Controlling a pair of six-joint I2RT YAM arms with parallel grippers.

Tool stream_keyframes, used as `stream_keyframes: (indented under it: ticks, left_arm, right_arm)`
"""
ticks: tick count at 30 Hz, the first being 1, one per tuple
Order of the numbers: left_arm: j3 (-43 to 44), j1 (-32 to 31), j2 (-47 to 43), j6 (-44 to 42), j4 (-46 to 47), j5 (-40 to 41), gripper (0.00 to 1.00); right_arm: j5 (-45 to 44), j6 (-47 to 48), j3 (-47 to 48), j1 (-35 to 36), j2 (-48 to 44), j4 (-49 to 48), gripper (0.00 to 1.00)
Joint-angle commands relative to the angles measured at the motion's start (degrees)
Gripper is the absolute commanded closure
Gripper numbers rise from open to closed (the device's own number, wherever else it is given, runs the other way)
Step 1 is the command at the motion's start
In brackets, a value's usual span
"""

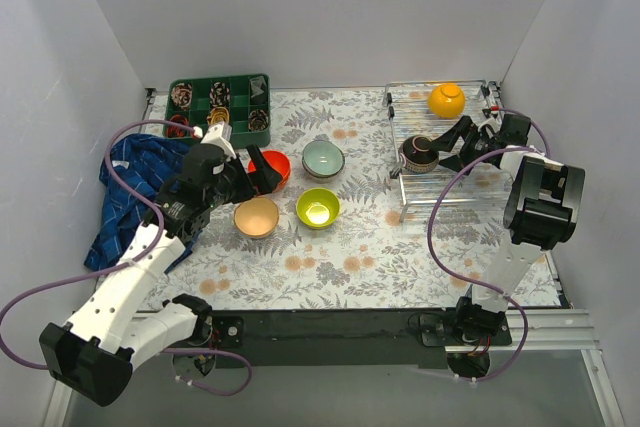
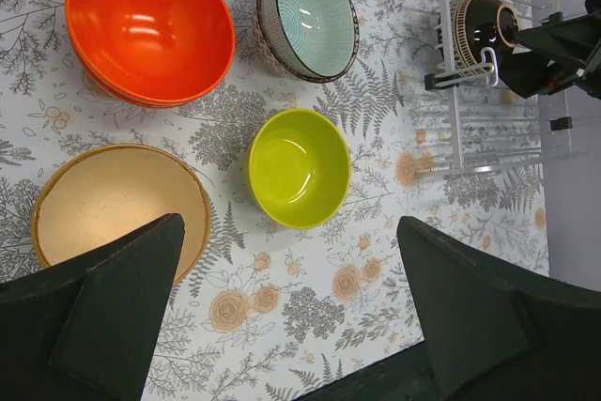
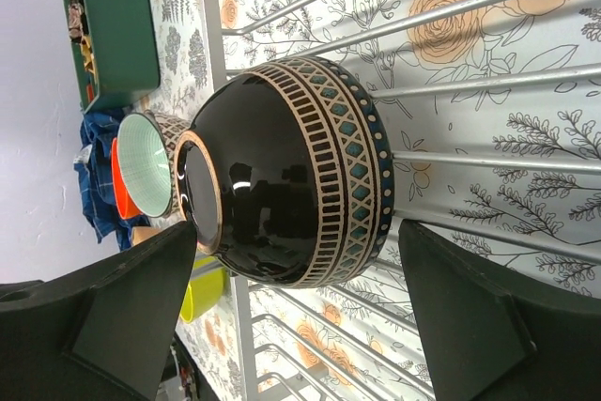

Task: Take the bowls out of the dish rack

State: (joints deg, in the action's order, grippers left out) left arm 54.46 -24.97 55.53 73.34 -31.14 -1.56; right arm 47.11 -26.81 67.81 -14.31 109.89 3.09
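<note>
The silver wire dish rack (image 1: pixel 455 182) stands at the back right. A yellow-orange bowl (image 1: pixel 446 99) sits at its far end. A dark brown patterned bowl (image 1: pixel 418 153) lies upside down on the bars. My right gripper (image 1: pixel 443 147) is open, with a finger on each side of that bowl (image 3: pixel 291 194), not touching it. On the mat lie a red-orange bowl (image 1: pixel 272 167), a pale mint bowl (image 1: pixel 323 158), a lime green bowl (image 1: pixel 318 207) and a beige bowl (image 1: pixel 256 216). My left gripper (image 1: pixel 258 173) is open and empty above the mat (image 2: pixel 291 326), by the red bowl.
A green compartment tray (image 1: pixel 220 105) with small items stands at the back left. A blue cloth (image 1: pixel 135 187) lies at the left edge under my left arm. White walls close in the back and both sides. The right arm's cable (image 1: pixel 445 207) loops over the rack's near end.
</note>
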Motion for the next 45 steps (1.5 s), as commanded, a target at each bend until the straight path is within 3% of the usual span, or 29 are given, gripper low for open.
stream_keyframes:
  ticks: [1,11,21,27,34,39,40,45]
  left_arm:
    - [-0.49,-0.08,-1.47,0.22,0.81,-0.72,0.02]
    - [-1.11,-0.08,-3.23,0.05,0.73,-0.55,0.02]
    - [-1.28,0.01,-4.81,-0.22,0.02,-0.11,0.02]
    - [-1.19,0.01,-5.17,-0.39,-0.15,-0.11,0.02]
    - [-0.93,0.01,-5.43,-0.66,-0.07,-0.2,0.02]
    - [-1.19,0.01,-5.69,-0.74,-0.15,-0.2,0.02]
    - [-1.28,-0.08,-5.87,-0.74,-0.07,-0.28,0.02]
    - [-1.9,0.01,-6.31,-1.01,0.55,-0.37,0.02]
  right_arm:
    - [-1.5,-0.08,-0.75,0.59,1.47,5.43,0.03]
    - [-0.71,-6.67,-2.86,0.59,0.15,2.44,0.02]
    - [-0.53,-6.16,-3.04,0.77,1.12,3.85,0.03]
    - [-0.71,-4.4,-3.48,0.86,1.74,4.9,0.1]
    - [-0.97,-3.43,-2.77,0.86,-0.98,5.43,0.46]
    - [-2.2,-3.25,-2.25,0.77,-4.67,5.87,0.65]
    - [-2.81,-3.25,-2.16,0.86,-6.16,5.96,0.73]
    - [-4.48,-1.33,-0.75,0.86,-9.95,7.71,0.85]
